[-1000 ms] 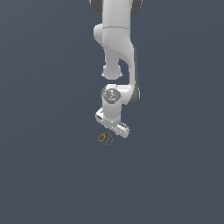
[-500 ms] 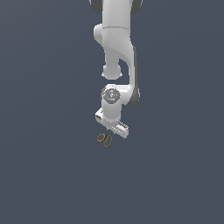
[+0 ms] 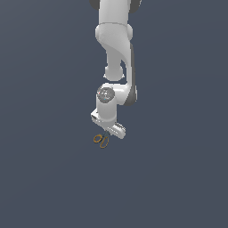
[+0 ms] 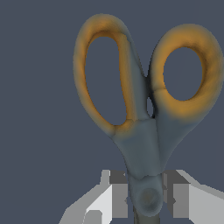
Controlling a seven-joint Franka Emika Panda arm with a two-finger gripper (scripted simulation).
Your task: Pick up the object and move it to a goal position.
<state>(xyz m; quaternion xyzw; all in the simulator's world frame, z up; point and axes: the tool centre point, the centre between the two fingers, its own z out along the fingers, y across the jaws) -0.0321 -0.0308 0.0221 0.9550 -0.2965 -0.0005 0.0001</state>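
The object is a tiny pair of scissors [image 3: 101, 140] with two orange-yellow ring handles and a dark body, just below the white hand. In the wrist view the scissors [image 4: 144, 109] fill the frame, rings pointing away from the fingers. My gripper [image 4: 148, 199] straddles the scissors at the pivot, and its grey finger pads [image 4: 119, 197] sit against both sides of the dark neck. The blades are hidden beneath the hand. In the exterior view the gripper [image 3: 107, 132] is directly over the scissors and its fingers are mostly hidden by the hand.
The white arm [image 3: 116, 49] comes down from the top of the exterior view. A plain dark grey-blue ground [image 3: 178, 178] surrounds it. No goal marker shows.
The hand has moved clearly to the left. The scissors have moved left along with the hand.
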